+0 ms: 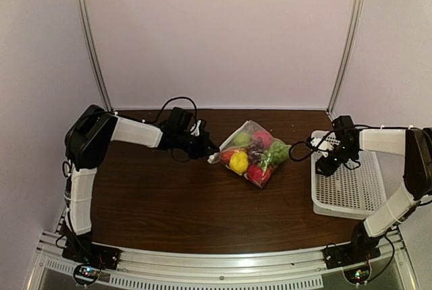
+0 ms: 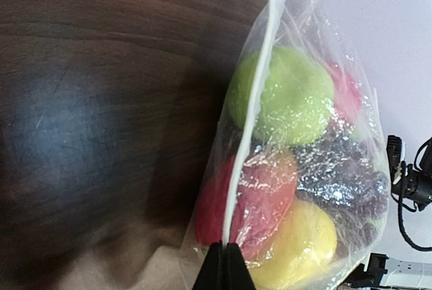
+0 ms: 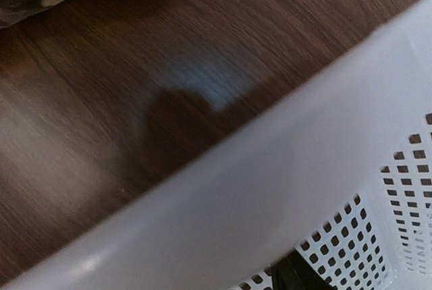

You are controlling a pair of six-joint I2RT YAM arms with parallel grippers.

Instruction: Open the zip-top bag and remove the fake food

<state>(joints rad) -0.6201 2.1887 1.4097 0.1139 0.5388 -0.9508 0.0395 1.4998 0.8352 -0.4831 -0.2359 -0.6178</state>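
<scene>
Three pale walls (image 1: 223,34) enclose a dark wood-grain table (image 1: 169,202). Mid-table lies the zip-top bag (image 1: 251,128) of fake food (image 1: 238,162), its left edge pinched by the left gripper (image 1: 210,150). Right of it, apart, the right gripper (image 1: 316,145) hangs at the white basket (image 1: 351,195), its opening unclear.

Dark wooden table (image 1: 169,202), pale walls (image 1: 34,67)
2 slanted metal posts (image 1: 91,40) flank the back wall (image 1: 216,34); a metal rail (image 1: 223,266) lines the near edge.

free: near half of table (image 1: 175,202) | obstacles: zip-top bag (image 1: 251,154) centre, basket (image 1: 351,192) right
</scene>
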